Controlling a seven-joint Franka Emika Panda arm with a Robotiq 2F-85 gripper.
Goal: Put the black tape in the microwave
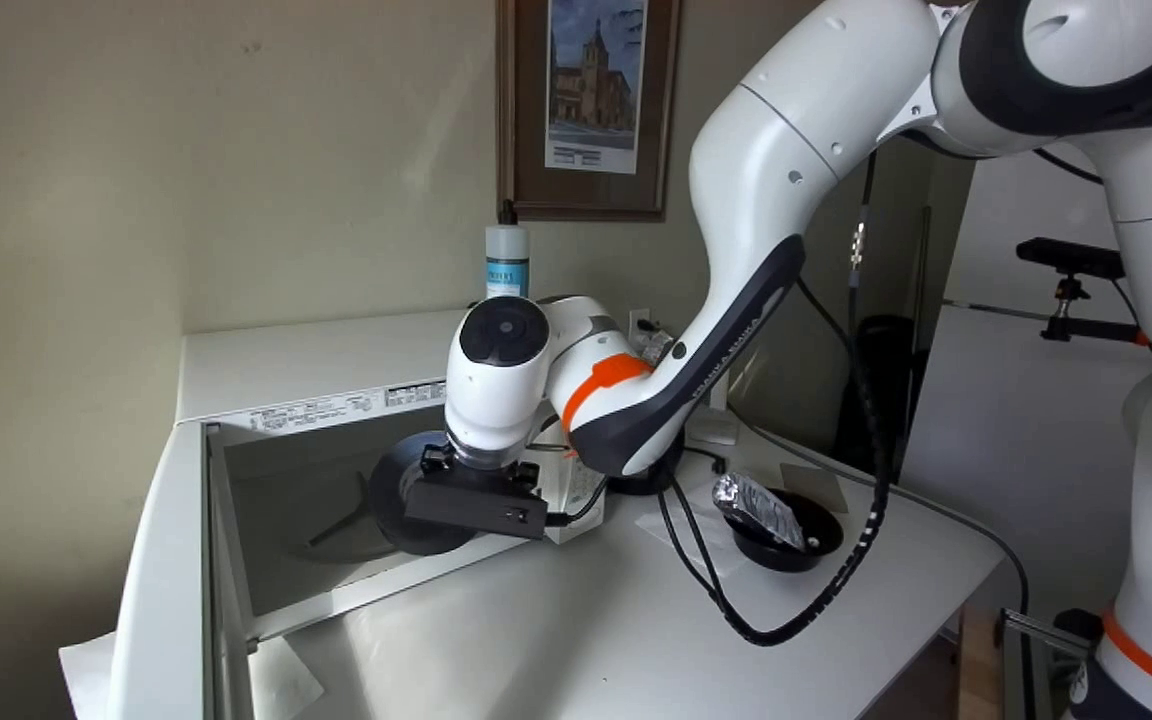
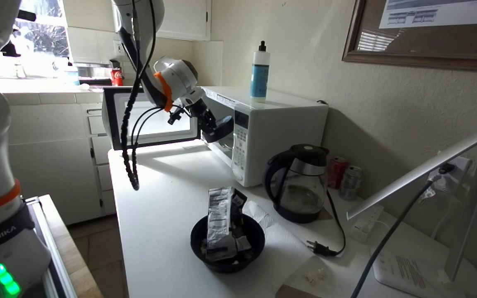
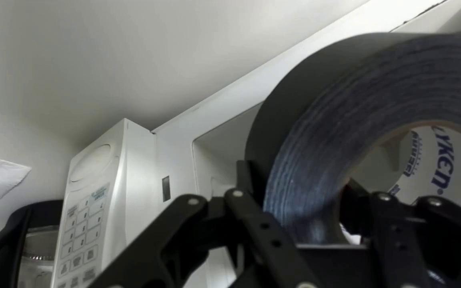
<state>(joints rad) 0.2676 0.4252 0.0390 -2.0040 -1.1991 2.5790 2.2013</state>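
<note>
Well L of the gripper in an exterior view, the door of the microwave stands wide open; best not to brush it. Closer in on that side is the glass turntable, where I'd aim. In the grip: the black tape, tilted, w/ one finger outside the roll & one thru the core, jaws clamped on its wall. It's at the oven mouth, but can't tell if any of it is past the front lip. So: go deeper, clear the lip, level the roll, lower till it sits flat, then let go & back out straight so the inner finger doesn't drag it. R of the gripper a cable loop hangs; leave it slack. The black bowl, farther R, shd. be no bother.
</note>
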